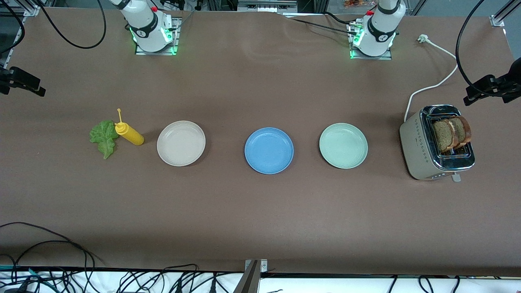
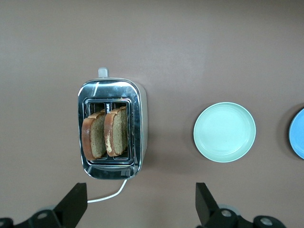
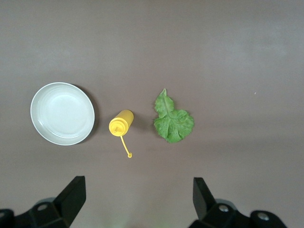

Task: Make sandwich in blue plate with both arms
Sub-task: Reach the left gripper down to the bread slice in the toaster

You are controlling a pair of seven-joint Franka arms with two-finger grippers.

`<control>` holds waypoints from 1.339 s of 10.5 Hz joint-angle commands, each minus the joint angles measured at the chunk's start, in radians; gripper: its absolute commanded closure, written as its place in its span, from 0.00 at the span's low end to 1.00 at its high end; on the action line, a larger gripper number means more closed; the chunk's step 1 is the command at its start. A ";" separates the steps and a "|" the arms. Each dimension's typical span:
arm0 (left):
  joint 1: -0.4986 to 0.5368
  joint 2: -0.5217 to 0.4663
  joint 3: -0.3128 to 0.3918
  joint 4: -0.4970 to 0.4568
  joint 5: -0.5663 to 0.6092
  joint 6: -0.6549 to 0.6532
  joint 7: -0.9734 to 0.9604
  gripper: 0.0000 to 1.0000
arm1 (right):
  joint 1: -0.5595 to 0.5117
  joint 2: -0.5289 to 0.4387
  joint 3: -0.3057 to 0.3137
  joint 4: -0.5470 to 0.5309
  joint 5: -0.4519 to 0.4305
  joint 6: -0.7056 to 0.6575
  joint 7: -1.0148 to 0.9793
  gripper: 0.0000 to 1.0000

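I see three plates in a row across the middle of the brown table [image 1: 260, 211]. The blue plate [image 1: 269, 150] sits in the centre with nothing on it, the pale green plate [image 1: 343, 145] beside it toward the left arm's end, the beige plate [image 1: 181, 143] beside it toward the right arm's end.

No sandwich is assembled yet. Both slices of brown toast [image 1: 452, 133] stand upright in the slots of the silver toaster [image 1: 421, 152], which sits at the left arm's end of the table, its white cord [image 1: 437, 83] running off toward the bases. The green lettuce leaf [image 1: 104, 136] lies flat at the right arm's end, with a yellow squeeze bottle [image 1: 129, 133] just beside it, between the leaf and the beige plate.

From the left wrist view, the left gripper [image 2: 140, 204] hangs high over the toaster and the green plate, jaws spread wide and holding nothing. The right gripper [image 3: 137, 202] hangs high over the bottle and lettuce, jaws equally wide, nothing held. In the front view I see the two green-lit bases and, at the side edges, the black jaws of both grippers.
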State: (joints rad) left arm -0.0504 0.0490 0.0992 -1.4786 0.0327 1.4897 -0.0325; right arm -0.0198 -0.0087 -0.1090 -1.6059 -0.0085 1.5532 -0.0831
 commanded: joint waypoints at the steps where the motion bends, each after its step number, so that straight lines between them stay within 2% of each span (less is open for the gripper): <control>1: 0.003 -0.018 -0.003 -0.075 0.009 0.050 0.002 0.00 | 0.001 0.004 0.002 0.021 -0.004 -0.021 0.003 0.00; 4: 0.003 -0.014 0.001 -0.181 0.052 0.171 0.005 0.00 | 0.001 0.004 0.003 0.021 -0.004 -0.021 0.003 0.00; 7: 0.006 0.000 0.002 -0.233 0.053 0.204 0.000 0.00 | 0.000 0.004 0.000 0.021 -0.004 -0.021 0.000 0.00; 9: 0.041 0.000 0.007 -0.307 0.050 0.279 0.008 0.00 | 0.000 0.004 0.002 0.023 -0.004 -0.018 0.002 0.00; 14: 0.052 0.021 0.028 -0.501 0.050 0.466 0.033 0.00 | 0.000 0.004 0.000 0.021 -0.004 -0.021 0.002 0.00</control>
State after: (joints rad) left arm -0.0047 0.0751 0.1203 -1.9015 0.0643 1.8882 -0.0154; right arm -0.0197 -0.0087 -0.1086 -1.6057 -0.0084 1.5527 -0.0831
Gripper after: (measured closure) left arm 0.000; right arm 0.000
